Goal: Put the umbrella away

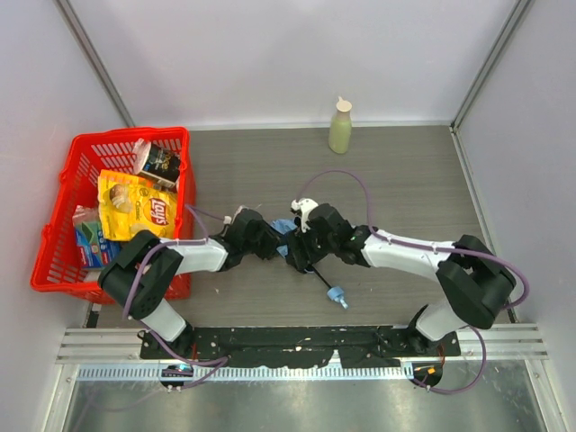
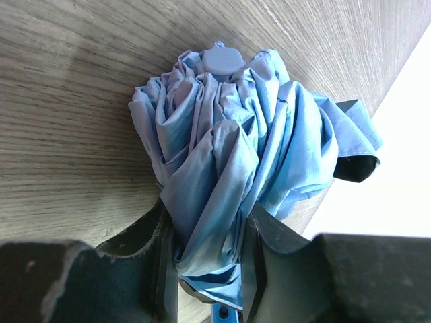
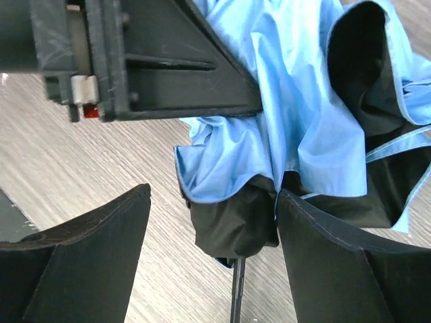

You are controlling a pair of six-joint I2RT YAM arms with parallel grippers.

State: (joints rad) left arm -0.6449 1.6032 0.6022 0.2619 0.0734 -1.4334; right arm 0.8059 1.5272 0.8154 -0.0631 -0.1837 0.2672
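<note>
The umbrella (image 1: 283, 227) lies bunched at the table's middle, mostly hidden between my two grippers. Its thin black shaft (image 1: 322, 277) runs toward me to the small light-blue handle (image 1: 338, 296). My left gripper (image 1: 273, 245) is shut on the folded sky-blue fabric; in the left wrist view the umbrella (image 2: 236, 148) fills the frame, pinched in that gripper (image 2: 207, 269). My right gripper (image 1: 297, 252) is open around the canopy's lower end. In the right wrist view this gripper (image 3: 214, 195) straddles the umbrella (image 3: 303, 101), whose black lining touches the right finger (image 3: 337, 256); the shaft (image 3: 236, 296) passes below.
A red basket (image 1: 54, 261) with snack bags, among them a yellow chip bag (image 1: 135, 205), stands at the left. A pale green bottle (image 1: 341, 126) stands at the back wall. White walls close in the table on three sides.
</note>
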